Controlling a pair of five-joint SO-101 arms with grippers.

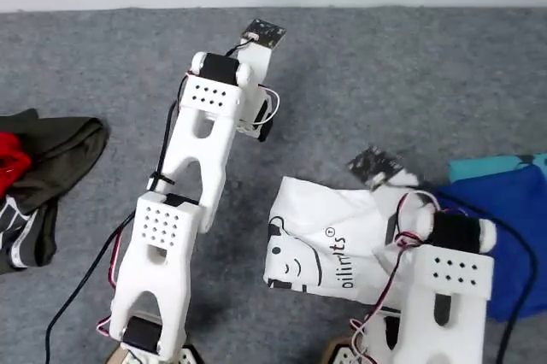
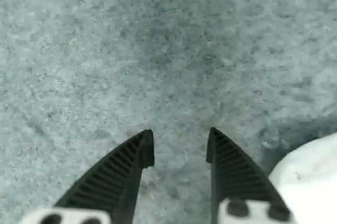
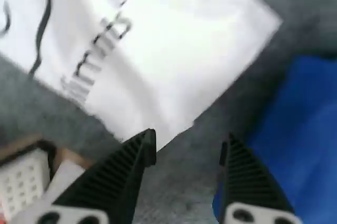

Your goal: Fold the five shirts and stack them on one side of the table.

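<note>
- The table is covered in grey felt [image 1: 385,82], nubbly and matted. My left wrist view shows its fibres up close; from the high view it looks like a flat speckled sheet.
- My left claw [image 2: 180,140] is open over bare felt, touching no shirt. Its black fingers [image 2: 126,166] are ribbed wedges that taper to blunt tips.
- My right claw [image 3: 189,142] is also open, with the same ribbed fingers. It hangs over the strip of felt between two shirts.
- The white shirt [image 1: 320,240] lies part-folded into a rough, smooth-faced rectangle with a black line drawing and lettering. It sits near the middle of the table's near edge, and the right arm covers one side of it.
- In the right wrist view, one crisp corner of the white shirt [image 3: 158,40] points toward the claw.
- The blue shirt [image 1: 504,219] lies flat at the table's right edge, just beside the white one. The right wrist view shows the narrow gap of felt between them, which the arm covers in the high view.
- A teal shirt [image 1: 491,165] peeks out as a strip along the far edge of the blue one. I cannot tell how it is folded.
- A dark pile [image 1: 51,159] sits crumpled at the table's left edge, well apart from both claws. It is soft and heaped, with a red cloth [image 1: 10,163] bunched on it.
</note>
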